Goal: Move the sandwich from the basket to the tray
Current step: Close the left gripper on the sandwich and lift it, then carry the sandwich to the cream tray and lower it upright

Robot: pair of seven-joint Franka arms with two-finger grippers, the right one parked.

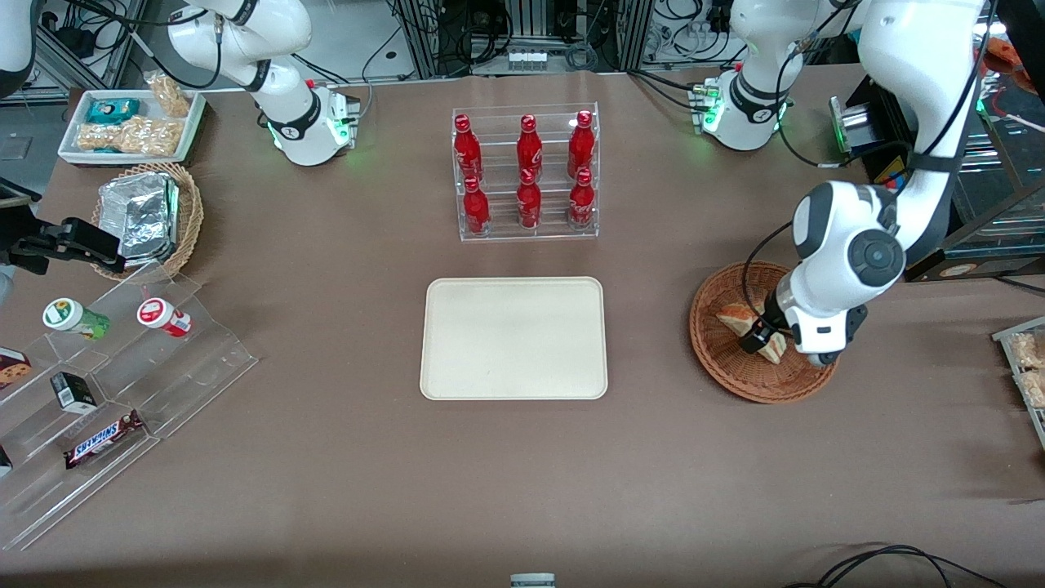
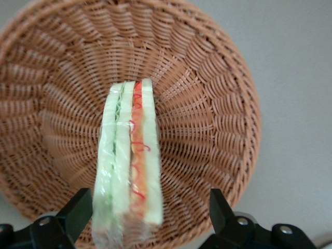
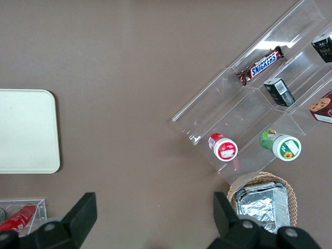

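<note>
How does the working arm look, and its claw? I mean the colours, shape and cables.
The left arm has glossy white rounded shells, with a dark grey round cap on the joint nearest the wrist and a black band higher up. Black cables run along it. Its base glows green. The claw, over the basket, has black fingers with screws.

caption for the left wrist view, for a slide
Open left gripper above a plastic-wrapped triangular white-bread sandwich standing on edge in the round reddish-brown wicker basket.

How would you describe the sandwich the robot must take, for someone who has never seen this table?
Find the reddish-brown basket toward the working arm's end of the table. The sandwich stands on edge in it, below the open pincer fingers. No other wedge lies beside it.
</note>
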